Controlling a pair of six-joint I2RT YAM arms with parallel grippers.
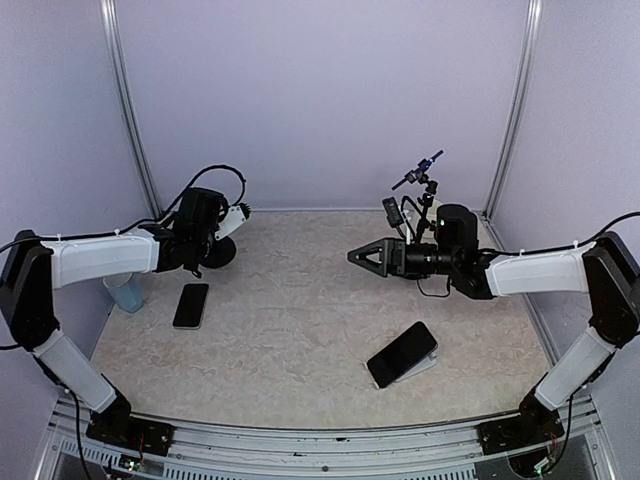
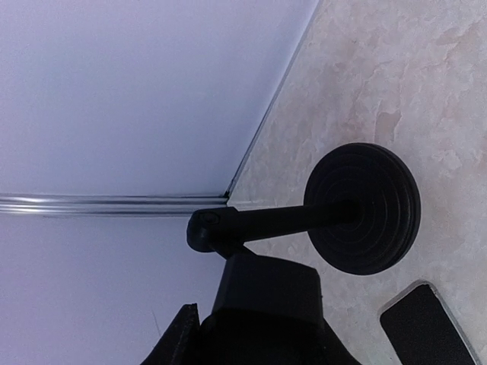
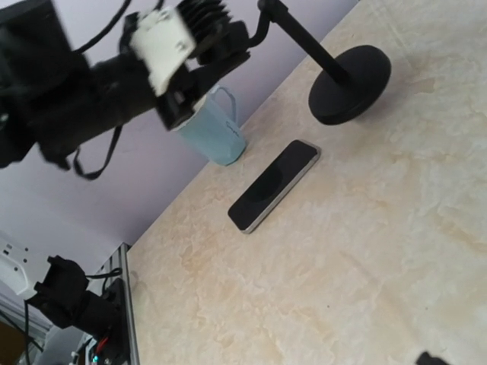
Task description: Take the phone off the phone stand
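Observation:
A black phone (image 1: 402, 353) leans tilted on a small white stand (image 1: 428, 364) at the front right. A second black phone (image 1: 191, 305) lies flat at the left; it also shows in the right wrist view (image 3: 275, 185) and at the left wrist view's corner (image 2: 426, 327). A black pole stand with a round base (image 1: 215, 256) (image 2: 364, 207) (image 3: 350, 84) is held off the table behind it. My left gripper (image 1: 222, 232) is at that stand's top, its head (image 2: 262, 293) filling the jaws beside one finger (image 2: 181, 328). My right gripper (image 1: 358, 256) hovers open and empty over the table's middle.
A pale blue cup (image 1: 125, 293) (image 3: 217, 129) stands at the left wall. A small tripod with a clamp (image 1: 418, 190) stands at the back right, just behind the right wrist. Walls close three sides; a metal rail runs along the near edge.

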